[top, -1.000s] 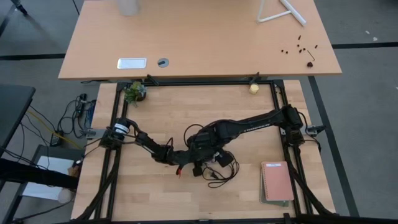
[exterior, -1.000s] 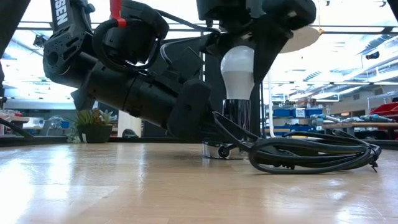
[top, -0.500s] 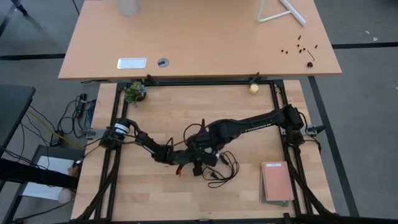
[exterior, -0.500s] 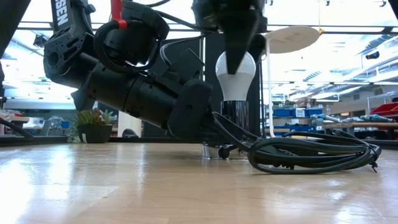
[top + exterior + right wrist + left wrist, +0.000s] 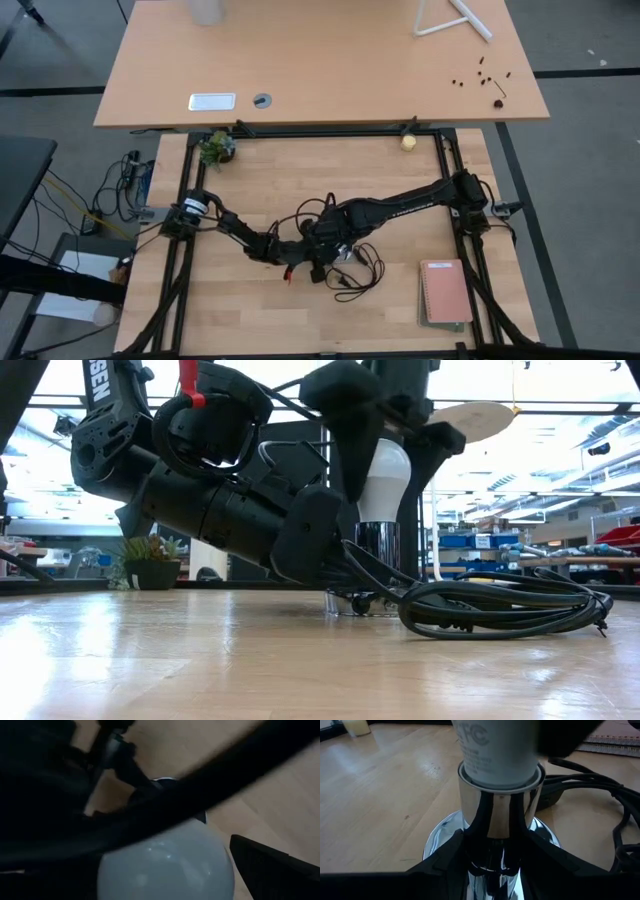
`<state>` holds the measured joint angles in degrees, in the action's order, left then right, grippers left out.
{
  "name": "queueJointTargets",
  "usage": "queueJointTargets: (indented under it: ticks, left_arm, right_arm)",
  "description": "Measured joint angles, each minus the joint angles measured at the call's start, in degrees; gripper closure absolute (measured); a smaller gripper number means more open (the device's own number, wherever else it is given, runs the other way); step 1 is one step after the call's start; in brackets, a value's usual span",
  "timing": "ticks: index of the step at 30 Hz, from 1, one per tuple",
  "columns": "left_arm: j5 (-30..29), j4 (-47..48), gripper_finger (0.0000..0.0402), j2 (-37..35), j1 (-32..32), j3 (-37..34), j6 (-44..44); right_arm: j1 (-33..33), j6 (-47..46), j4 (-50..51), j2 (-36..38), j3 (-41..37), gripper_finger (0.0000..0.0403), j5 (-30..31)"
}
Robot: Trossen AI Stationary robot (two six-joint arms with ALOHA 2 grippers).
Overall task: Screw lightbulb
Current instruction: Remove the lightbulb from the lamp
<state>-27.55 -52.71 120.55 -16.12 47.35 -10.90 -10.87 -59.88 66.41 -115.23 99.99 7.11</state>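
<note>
- Two hands meet at the middle of the worktop point(image 5: 250, 300), each with its own job.
- The left hand point(image 5: 492, 865) lies low and is clenched round the chrome socket point(image 5: 495, 820), its fingers point(image 5: 445, 862) pressed to either side of the stem just above the round base. Most likely this keeps the socket from spinning or tipping while the bulb is twisted.
- The lightbulb point(image 5: 385, 480) stands upright with its neck seated in the mouth of the socket; how deep the thread has gone is hidden inside the chrome.
- The right hand point(image 5: 385, 455) comes down from above and straddles the bulb, one dark finger on each side. Its fingers stand spread, and in the low view there seems to be a little air between them and the glass, so I judge the bulb released rather than gripped, probably a pause to take a fresh hold for another turn.
- The black cord point(image 5: 500, 605) lies coiled on the worktop just beside the socket, on the side away from the left arm, where it should not snag either hand.
- A closed notebook point(image 5: 445, 292) rests near the worktop's edge, well apart from the work.
</note>
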Motion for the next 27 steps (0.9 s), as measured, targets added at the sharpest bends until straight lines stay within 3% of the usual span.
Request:
queueJointTargets:
  ticks: [5,14,17,21,27]
  left_arm:
    - [0.0,0.3,0.0218,0.0,0.0,0.0,0.0]
    - [0.0,0.6,0.0218,0.0,0.0,0.0,0.0]
    - [0.0,0.9,0.0218,0.0,0.0,0.0,0.1]
    - [0.0,1.0,0.0218,0.0,0.0,0.0,0.7]
    - [0.3,1.0,0.0218,0.0,0.0,0.0,3.1]
  right_arm:
    - [0.2,1.6,-1.8,0.0,-1.0,0.0038,0.7]
    - [1.0,6.8,-2.3,-0.1,-1.2,0.0139,0.5]
    - [1.0,11.4,-2.3,-0.1,-1.2,0.0147,0.2]
    - [1.1,27.0,-2.6,-0.1,-1.1,0.0146,-2.5]
    - [0.3,66.4,-1.5,-0.1,-1.1,0.0110,-5.6]
